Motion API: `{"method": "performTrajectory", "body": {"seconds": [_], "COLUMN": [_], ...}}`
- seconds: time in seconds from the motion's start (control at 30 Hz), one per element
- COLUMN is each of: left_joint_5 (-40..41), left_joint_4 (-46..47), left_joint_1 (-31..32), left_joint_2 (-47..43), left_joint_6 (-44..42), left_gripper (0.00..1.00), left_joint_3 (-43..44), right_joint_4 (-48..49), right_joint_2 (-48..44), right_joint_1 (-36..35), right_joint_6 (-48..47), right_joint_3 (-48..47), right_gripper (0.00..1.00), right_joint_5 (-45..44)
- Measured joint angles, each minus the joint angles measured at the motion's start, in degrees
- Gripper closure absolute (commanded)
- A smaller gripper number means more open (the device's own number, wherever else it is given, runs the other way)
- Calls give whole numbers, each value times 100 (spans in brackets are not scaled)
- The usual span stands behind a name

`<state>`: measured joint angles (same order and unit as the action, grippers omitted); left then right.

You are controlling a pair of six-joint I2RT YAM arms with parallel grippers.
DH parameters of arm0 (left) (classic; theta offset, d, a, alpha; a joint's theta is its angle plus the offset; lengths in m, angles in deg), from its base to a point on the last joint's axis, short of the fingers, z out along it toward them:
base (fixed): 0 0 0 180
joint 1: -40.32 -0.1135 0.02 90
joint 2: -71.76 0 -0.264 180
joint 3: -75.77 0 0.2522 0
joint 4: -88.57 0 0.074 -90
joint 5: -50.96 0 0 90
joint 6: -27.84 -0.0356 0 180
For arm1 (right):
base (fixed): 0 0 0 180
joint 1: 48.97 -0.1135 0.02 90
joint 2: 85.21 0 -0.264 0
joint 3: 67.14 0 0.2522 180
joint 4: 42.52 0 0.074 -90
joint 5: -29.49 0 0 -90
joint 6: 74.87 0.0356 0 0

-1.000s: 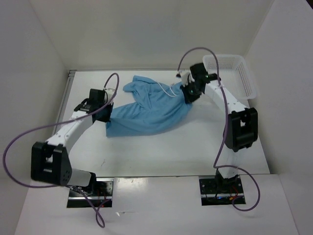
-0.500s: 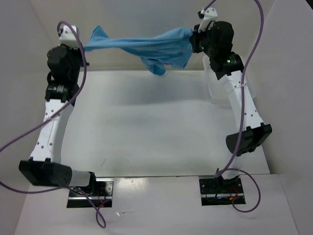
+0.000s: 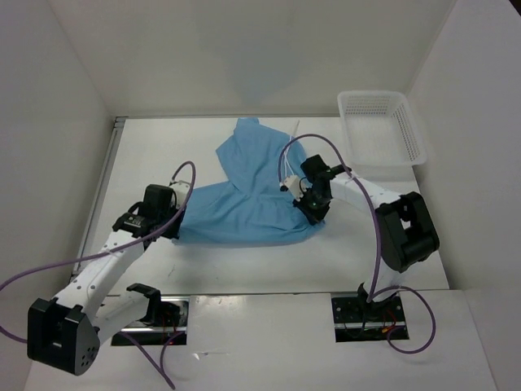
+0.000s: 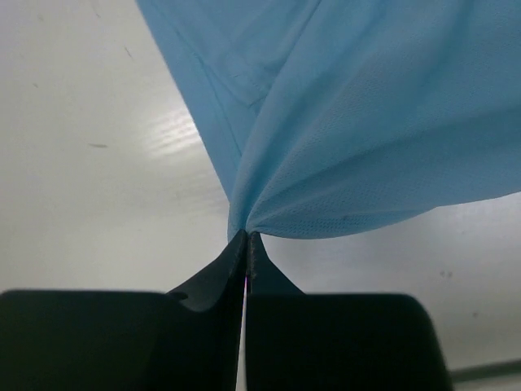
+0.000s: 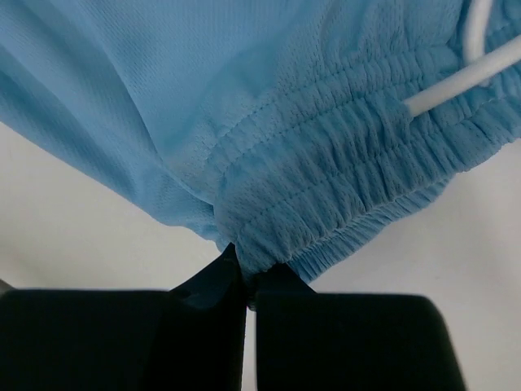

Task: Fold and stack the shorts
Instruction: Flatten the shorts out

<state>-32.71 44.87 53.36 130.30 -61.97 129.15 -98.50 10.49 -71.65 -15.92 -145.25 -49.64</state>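
Note:
The light sky-blue shorts (image 3: 248, 199) lie spread on the white table, one leg reaching toward the back. My left gripper (image 3: 173, 226) is shut on the shorts' left corner; in the left wrist view (image 4: 247, 236) the fabric (image 4: 350, 122) fans out from the pinched tips. My right gripper (image 3: 313, 213) is shut on the gathered elastic waistband (image 5: 342, 155) at the shorts' right edge, its tips (image 5: 248, 265) biting the band's rim. The thin white drawstring (image 5: 464, 73) (image 3: 291, 134) runs off near the waistband and also shows by the right arm.
A white mesh basket (image 3: 381, 126) stands at the back right of the table. White walls close in the left, back and right sides. Purple cables loop over both arms.
Both arms have come down from holding the shorts stretched high in the air and now hold their front edge just above the table, the rest lying on it, nearer the front than a second ago.

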Motion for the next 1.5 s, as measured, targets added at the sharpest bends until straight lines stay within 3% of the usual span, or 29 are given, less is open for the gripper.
{"method": "performTrajectory", "body": {"seconds": [0.13, 0.27, 0.4, 0.47, 0.53, 0.57, 0.73, 0.87, 1.0, 1.13, 1.5], "left_joint_5": [-223, -407, -691, -887, -1073, -1147, -1010, -966, -938, -920, -907], "left_joint_4": [-455, -778, -1381, -1672, -1880, -1934, -942, -79, 662, 1025, 1287], "left_joint_1": [175, 247, 256, 256, 256, 256, 22, -374, -308, -227, -31], "left_joint_2": [-280, -297, -422, -570, -758, -859, -752, 610, 1523, 1985, 2809], "left_joint_6": [0, -4, -11, -13, -9, -4, 2, 2, 0, 4, 2], "left_gripper": [98, 88, 38, 32, 29, 28, 32, 34, 41, 49, 56], "left_joint_3": [-160, -262, -295, -286, -280, -273, -260, 186, 365, 404, 619], "right_joint_4": [-205, -240, -243, -271, -343, -385, -730, -750, -643, -592, -391], "right_joint_2": [-107, -214, -337, -361, -389, -426, -774, -874, -863, -813, -796], "right_joint_1": [-136, -105, -107, -107, -107, -107, -105, -107, -107, -107, -107], "right_joint_6": [-400, -623, -822, -935, -1034, -1067, -1019, -778, -647, -588, -470], "right_joint_3": [369, 413, 662, 802, 927, 975, 866, 387, 289, 343, 603], "right_gripper": [100, 94, 77, 68, 66, 59, 53, 53, 55, 56, 59], "right_joint_5": [-173, -308, -531, -715, -890, -968, -1152, -994, -894, -863, -844]}}
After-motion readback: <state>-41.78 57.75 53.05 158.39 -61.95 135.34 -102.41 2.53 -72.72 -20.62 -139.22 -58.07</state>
